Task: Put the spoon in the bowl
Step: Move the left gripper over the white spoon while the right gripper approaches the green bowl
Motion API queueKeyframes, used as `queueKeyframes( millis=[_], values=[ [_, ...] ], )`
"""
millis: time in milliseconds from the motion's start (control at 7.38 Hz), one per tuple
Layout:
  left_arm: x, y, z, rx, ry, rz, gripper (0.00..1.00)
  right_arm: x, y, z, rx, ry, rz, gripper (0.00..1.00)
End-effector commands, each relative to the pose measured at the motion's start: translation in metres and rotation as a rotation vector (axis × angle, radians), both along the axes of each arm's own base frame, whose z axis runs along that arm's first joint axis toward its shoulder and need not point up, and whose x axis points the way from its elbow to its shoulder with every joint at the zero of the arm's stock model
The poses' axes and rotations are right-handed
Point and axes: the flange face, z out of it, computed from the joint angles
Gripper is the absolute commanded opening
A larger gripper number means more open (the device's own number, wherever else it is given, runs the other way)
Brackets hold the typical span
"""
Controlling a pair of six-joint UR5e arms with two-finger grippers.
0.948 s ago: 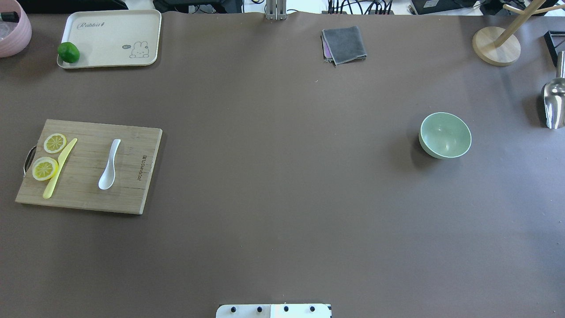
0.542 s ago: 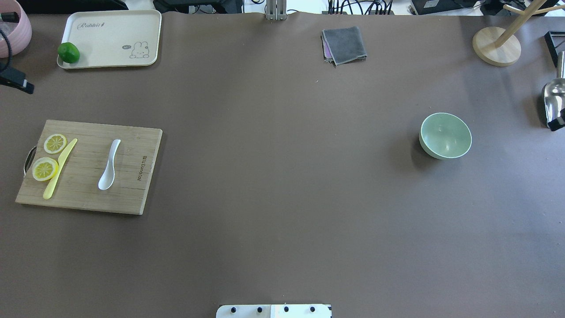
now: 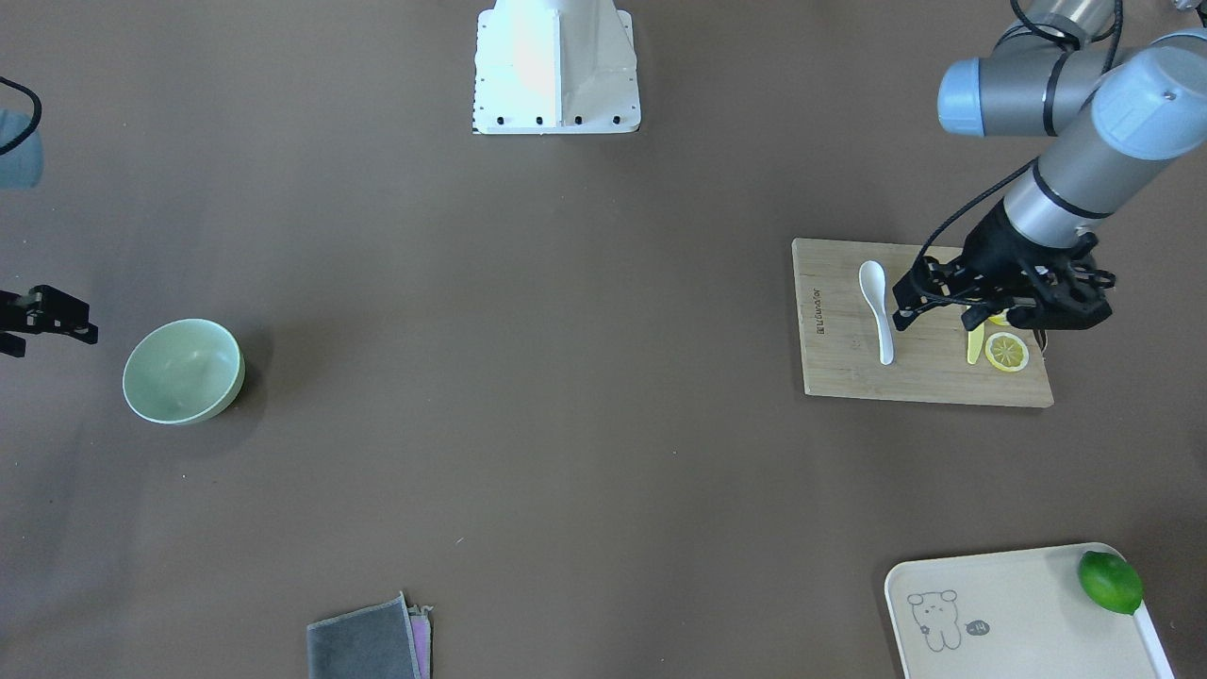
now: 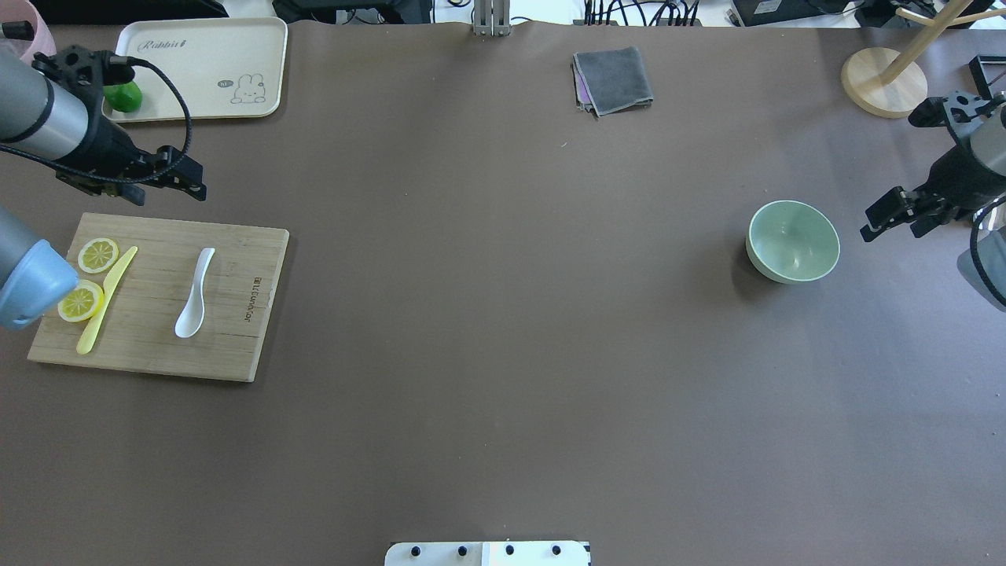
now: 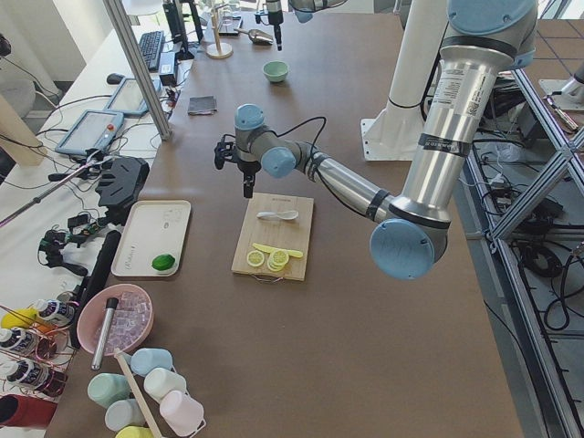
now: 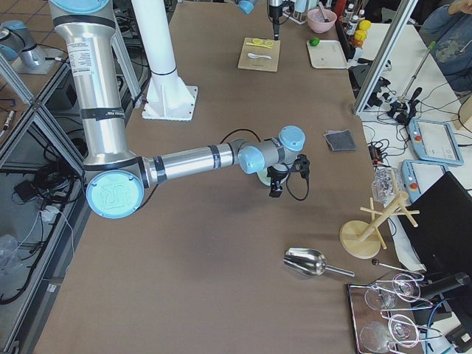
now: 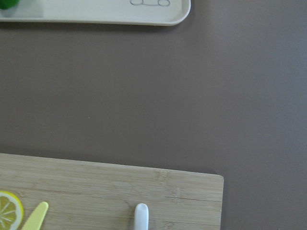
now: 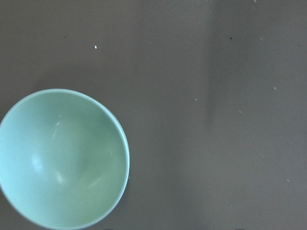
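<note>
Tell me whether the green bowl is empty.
Empty. The bowl shows a bare inside; the spoon lies on the cutting board.

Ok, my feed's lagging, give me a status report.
Left gripper and right gripper open, empty. Small white soup spoon untouched on wooden cutting board; pale green bowl empty. Nothing between them.

Spoon (image 5: 278,215) flat on cutting board (image 5: 297,232); left pincer (image 5: 246,190) hangs near board's far corner, pointing down.

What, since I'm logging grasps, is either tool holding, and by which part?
Nothing is held. The left tool and the right tool are both empty. The spoon lies free on the cutting board, and the bowl is empty.
</note>
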Motion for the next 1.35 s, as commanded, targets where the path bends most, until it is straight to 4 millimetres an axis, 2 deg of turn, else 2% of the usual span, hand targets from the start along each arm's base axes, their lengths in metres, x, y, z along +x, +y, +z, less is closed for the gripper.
queueKeyframes(
  millis=[0,135,271,406,542,677,812,948,1083,1219],
  values=[
    [0.014,0.005,0.0,-0.01,-0.005,0.009,0.92,-0.039,0.0,0.021,-0.041,-0.03,0.052,0.84],
    [0.014,0.006,0.002,-0.01,-0.008,0.011,0.92,-0.049,0.001,0.024,-0.043,-0.019,0.041,0.83],
    [0.014,0.006,0.003,-0.01,-0.008,0.011,0.93,-0.049,0.002,0.026,-0.045,-0.015,0.041,0.76],
    [0.014,0.007,0.002,-0.009,-0.007,0.011,0.93,-0.051,0.002,0.026,-0.048,-0.014,0.041,0.29],
    [0.013,0.007,0.005,-0.011,-0.011,0.01,0.92,-0.055,-0.003,0.017,-0.036,-0.023,0.039,0.0],
    [0.012,0.008,0.009,-0.015,-0.017,0.01,0.92,-0.055,-0.002,0.013,-0.032,-0.032,0.035,0.0],
    [0.01,0.013,0.023,-0.033,-0.031,0.011,0.87,-0.057,-0.001,0.009,-0.033,-0.037,0.035,0.0],
    [0.011,0.012,0.039,-0.048,-0.059,0.003,0.8,-0.066,-0.007,-0.01,-0.04,-0.052,0.054,0.0],
    [0.03,0.019,0.049,-0.048,-0.086,0.025,0.74,-0.093,-0.007,-0.049,-0.068,-0.082,0.079,0.0],
    [0.044,0.021,0.059,-0.053,-0.108,0.037,0.69,-0.129,-0.001,-0.096,-0.099,-0.112,0.102,0.0]
  ],
)
